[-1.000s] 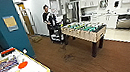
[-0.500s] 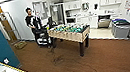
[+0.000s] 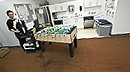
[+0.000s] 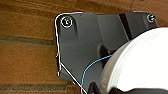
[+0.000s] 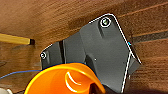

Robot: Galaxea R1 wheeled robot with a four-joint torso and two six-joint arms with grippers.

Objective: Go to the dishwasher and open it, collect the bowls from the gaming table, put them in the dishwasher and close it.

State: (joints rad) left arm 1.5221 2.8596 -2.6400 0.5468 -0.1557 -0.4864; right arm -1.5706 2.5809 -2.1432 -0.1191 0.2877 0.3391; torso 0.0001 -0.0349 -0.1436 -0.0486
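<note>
Orange bowl (image 5: 65,80) at right wrist, seemingly held; end effector grip state unclear. Football table (image 3: 55,35) ahead, dishwasher (image 3: 88,23) beyond.

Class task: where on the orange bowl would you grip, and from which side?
Probably the thin rim of the round orange plastic bowl, approaching from its open mouth. The smooth curved wall shows no handle, while the exposed lip can be pinched inside and outside.

A person (image 3: 16,26) in black and white stands by a dark cart (image 3: 29,42) on the brown floor (image 3: 105,58) — grey bins (image 3: 103,27) sit near the right wall, white cabinets (image 3: 76,5) line the back kitchen
</note>
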